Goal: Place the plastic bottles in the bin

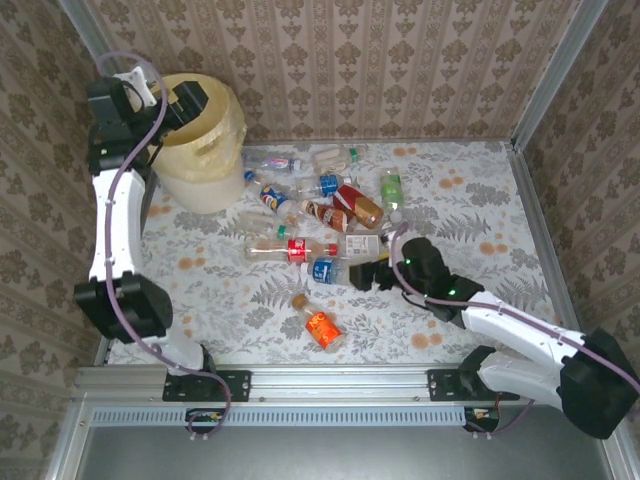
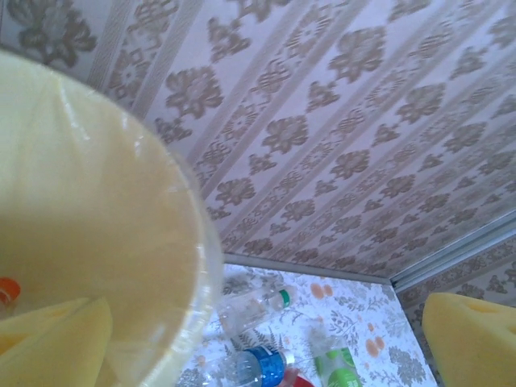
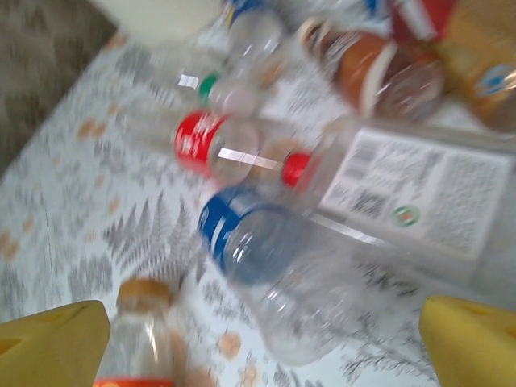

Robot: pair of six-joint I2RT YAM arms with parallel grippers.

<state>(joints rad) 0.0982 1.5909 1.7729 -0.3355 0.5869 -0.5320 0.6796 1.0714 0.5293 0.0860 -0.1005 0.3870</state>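
Most of the job is ahead: about a dozen plastic bottles (image 1: 330,215) lie scattered mid-table, right of the bin (image 1: 205,180), which stands in the far left corner; one orange cap (image 2: 6,294) shows inside it. My left claw (image 1: 190,100) hangs over the rim, spread and empty. My right claw (image 1: 365,275), spread too, faces a clear, dented blue-labelled bottle (image 3: 266,274).
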